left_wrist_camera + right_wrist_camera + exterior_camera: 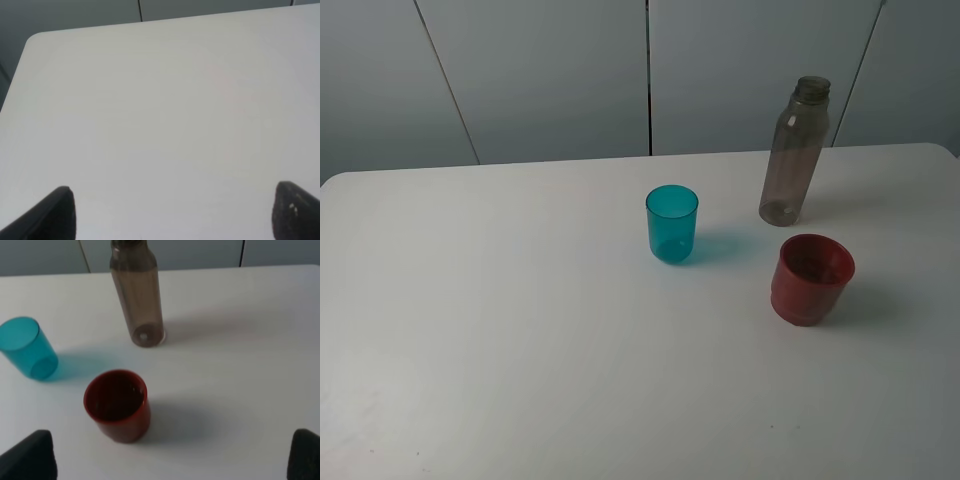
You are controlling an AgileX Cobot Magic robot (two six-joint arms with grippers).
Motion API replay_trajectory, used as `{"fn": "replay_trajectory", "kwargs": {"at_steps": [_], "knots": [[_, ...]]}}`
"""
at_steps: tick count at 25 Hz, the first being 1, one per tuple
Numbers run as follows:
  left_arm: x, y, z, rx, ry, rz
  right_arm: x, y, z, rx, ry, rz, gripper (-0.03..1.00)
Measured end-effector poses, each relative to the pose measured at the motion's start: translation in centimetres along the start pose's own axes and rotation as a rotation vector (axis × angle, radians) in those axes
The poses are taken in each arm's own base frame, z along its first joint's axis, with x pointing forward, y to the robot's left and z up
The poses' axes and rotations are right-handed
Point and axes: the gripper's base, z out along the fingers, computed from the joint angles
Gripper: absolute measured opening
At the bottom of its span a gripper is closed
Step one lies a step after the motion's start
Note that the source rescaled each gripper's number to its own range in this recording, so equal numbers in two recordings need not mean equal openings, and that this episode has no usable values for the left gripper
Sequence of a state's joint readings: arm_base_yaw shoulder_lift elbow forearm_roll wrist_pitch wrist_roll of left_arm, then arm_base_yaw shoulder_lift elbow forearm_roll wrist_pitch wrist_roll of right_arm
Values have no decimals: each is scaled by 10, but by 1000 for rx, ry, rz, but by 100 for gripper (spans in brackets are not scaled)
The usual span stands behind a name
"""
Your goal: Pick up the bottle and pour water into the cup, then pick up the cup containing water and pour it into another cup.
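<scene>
Right, bottle (794, 150) upright near table (520, 330) far edge, teal cup (672, 223) and red cup (811, 279) apart nearer; both claws, left gripper (172, 212) and right gripper (172, 455), spread, empty.

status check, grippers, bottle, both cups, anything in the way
Left gripper open, over bare table. Right gripper open, empty, short of red cup. Bottle, teal cup upright, untouched. Nothing in the way.

Bottle (795, 150) upright at table (520, 330) rear right, cup (672, 224) to its left, another cup (811, 278) before bottle
</scene>
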State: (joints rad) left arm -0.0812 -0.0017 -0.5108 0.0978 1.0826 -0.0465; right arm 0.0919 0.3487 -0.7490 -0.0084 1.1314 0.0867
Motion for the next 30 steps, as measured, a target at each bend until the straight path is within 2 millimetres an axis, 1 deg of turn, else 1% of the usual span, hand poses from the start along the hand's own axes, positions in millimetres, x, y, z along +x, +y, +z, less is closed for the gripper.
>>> {"fn": "replay_trajectory", "kwargs": {"at_steps": [1,3,6,8,10,12,15,30], "knots": [[0,0,0,0,0,0,11,-1,-3,0,-2,-2,99],[0,0,0,0,0,0,30,-2,-3,1,13,-2,99],[0,0,0,0,0,0,51,-4,-1,-1,-9,-1,99],[0,0,0,0,0,0,62,-5,0,-2,-32,-1,99],[0,0,0,0,0,0,70,-6,4,-7,-91,-1,99],[0,0,0,0,0,0,73,-6,5,-9,-120,-14,99],[0,0,0,0,0,0,72,-6,4,-9,-141,-35,99],[0,0,0,0,0,0,72,-6,4,-4,-147,-46,99]]}}
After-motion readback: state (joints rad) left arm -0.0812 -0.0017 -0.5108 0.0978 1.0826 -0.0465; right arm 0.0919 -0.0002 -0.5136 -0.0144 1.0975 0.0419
